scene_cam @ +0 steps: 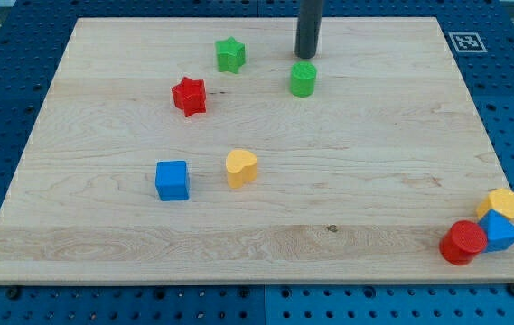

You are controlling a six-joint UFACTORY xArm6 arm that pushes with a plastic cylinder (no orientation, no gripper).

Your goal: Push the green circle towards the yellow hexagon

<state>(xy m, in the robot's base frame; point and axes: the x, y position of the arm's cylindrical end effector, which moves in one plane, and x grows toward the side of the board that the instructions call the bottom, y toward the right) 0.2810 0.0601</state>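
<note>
The green circle (303,79) is a short green cylinder in the upper middle of the wooden board (365,181). My tip (306,56) stands just above it in the view, very close to its far side. The yellow hexagon (507,203) lies at the board's lower right corner, far from the green circle, touching a blue block (499,232) and next to a red cylinder (463,242).
A green star (230,55) lies to the left of the tip. A red star (189,96) lies further left and lower. A blue cube (172,180) and a yellow heart (240,168) lie in the left middle.
</note>
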